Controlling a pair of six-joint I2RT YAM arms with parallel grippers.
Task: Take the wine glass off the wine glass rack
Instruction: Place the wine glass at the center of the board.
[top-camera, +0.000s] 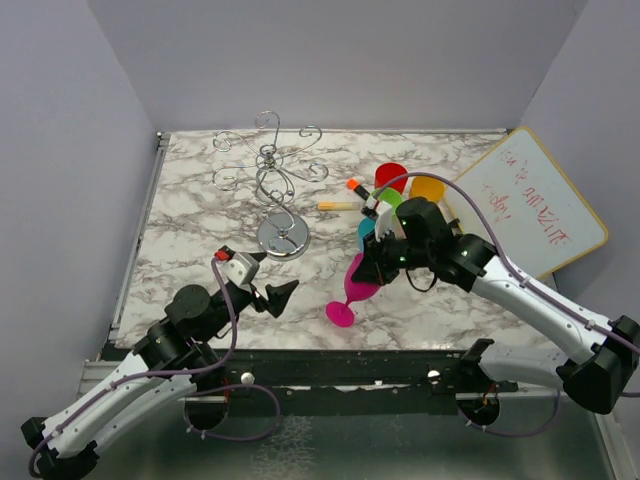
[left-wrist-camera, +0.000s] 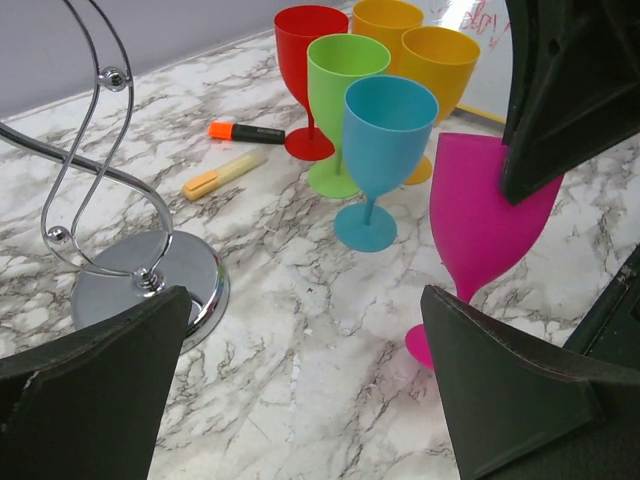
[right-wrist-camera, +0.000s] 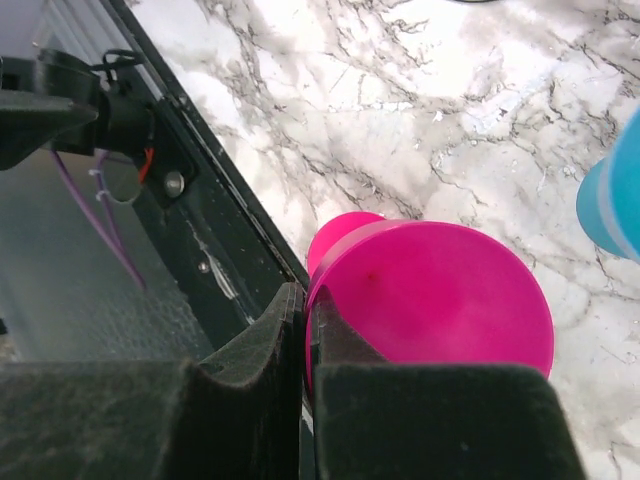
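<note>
The right gripper (top-camera: 388, 262) is clamped on the rim of the magenta wine glass (top-camera: 357, 283), well apart from the chrome wine glass rack (top-camera: 275, 190) standing back-left; its stem slants down toward the near edge of the marble table (top-camera: 190, 250), foot in the air above it; the left gripper (top-camera: 266, 280) gapes empty near the rack's base, well above the table.

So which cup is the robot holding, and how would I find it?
Start at the marble table and look at the bunch of bright wine glasses on its right side. Just in front of them, nearest the table's front edge, is the pink wine glass. It is the only pink one, and the only one with the right end effector pinching its rim.
</note>
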